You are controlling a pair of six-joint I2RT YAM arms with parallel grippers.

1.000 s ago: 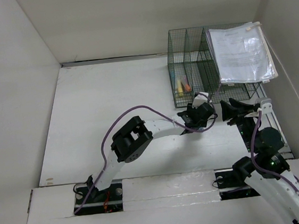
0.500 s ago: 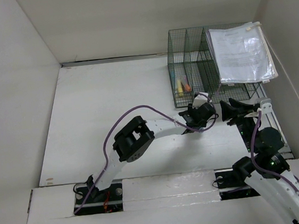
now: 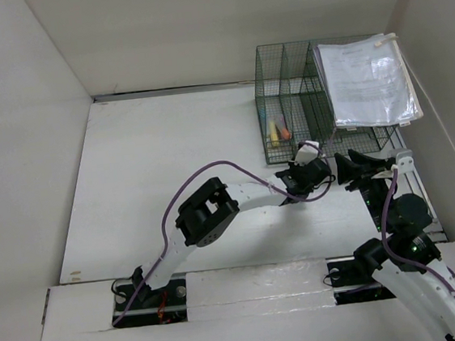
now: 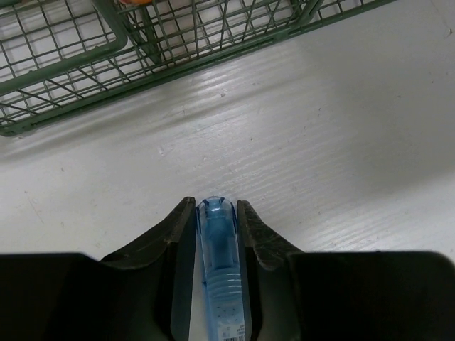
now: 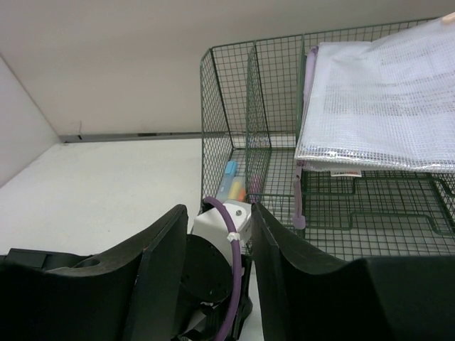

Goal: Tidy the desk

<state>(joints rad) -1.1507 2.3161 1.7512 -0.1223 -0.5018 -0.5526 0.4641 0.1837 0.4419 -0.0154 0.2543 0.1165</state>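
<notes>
1. While its fingers clamp a blue pen, the left hand is over the white counter, just below the green wire rack, right of centre in the top view.
2. Just right of it, the right hand has its fingers spread and grips nothing.
3. The counter fills the middle of the top view; a mesh document pouch lies on the rack, upper right.
</notes>
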